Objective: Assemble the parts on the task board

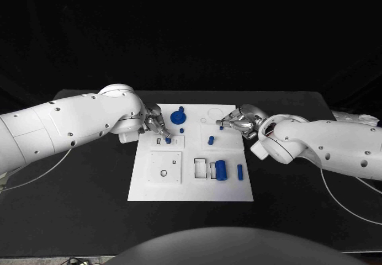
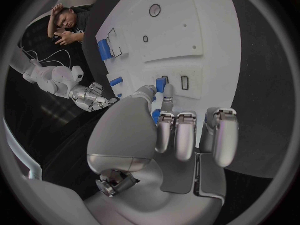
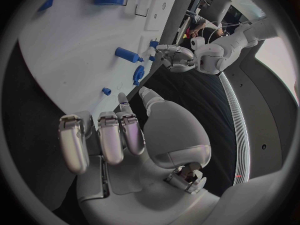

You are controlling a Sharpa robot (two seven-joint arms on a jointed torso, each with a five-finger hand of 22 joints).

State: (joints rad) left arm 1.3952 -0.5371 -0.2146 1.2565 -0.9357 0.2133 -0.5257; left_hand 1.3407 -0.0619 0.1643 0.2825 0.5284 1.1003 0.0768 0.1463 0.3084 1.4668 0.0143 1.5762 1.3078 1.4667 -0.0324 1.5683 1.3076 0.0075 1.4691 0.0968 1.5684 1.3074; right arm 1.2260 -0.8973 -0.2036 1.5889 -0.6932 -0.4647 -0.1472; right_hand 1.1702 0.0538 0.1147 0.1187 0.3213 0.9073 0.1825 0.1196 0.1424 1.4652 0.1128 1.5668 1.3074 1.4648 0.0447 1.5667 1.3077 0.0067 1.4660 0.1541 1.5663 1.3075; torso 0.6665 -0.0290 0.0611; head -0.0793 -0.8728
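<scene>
On the black counter (image 1: pixel 79 210) the left hand (image 1: pixel 157 126) pinches a small blue part (image 1: pixel 168 140) at the white task board's (image 1: pixel 191 190) upper left. Other blue parts lie mid-board. The right hand (image 1: pixel 239 123), fingers curled, grasps nothing at the board's upper right edge.

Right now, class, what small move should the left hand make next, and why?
Probably lower the left hand a little toward the board. It seems to pinch a small blue part at its fingertips, just over the two small slots near the board's left edge; whether the part lines up with a slot can't be told. The right hand holds nothing.
</scene>
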